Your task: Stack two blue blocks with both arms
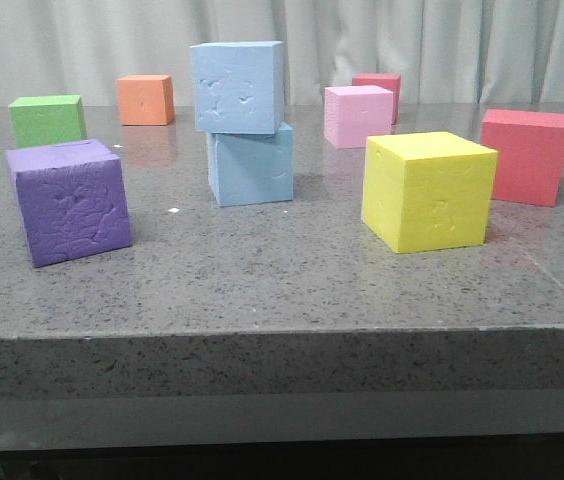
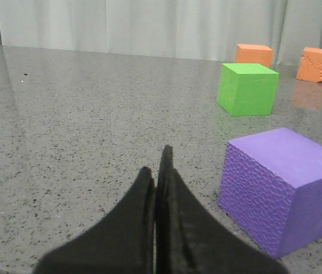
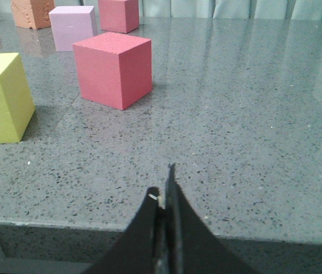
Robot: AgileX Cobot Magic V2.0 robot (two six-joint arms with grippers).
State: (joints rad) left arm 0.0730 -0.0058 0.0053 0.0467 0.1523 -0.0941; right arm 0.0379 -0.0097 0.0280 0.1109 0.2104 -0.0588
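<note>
Only from the front, stacked blue blocks (image 1: 244, 125).

Grey speckled desk (image 1: 262, 270). Purple cube (image 1: 70, 200) front left, green cube (image 1: 47, 120) and orange cube (image 1: 145, 99) behind. Yellow cube (image 1: 428, 190) front right, red cube (image 1: 526, 155) beside, pink cube (image 1: 358, 115) farther back.

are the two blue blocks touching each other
Touching. In the front view the upper blue block sits directly on the lower blue block, slightly offset and twisted, with no gap between their faces.
</note>
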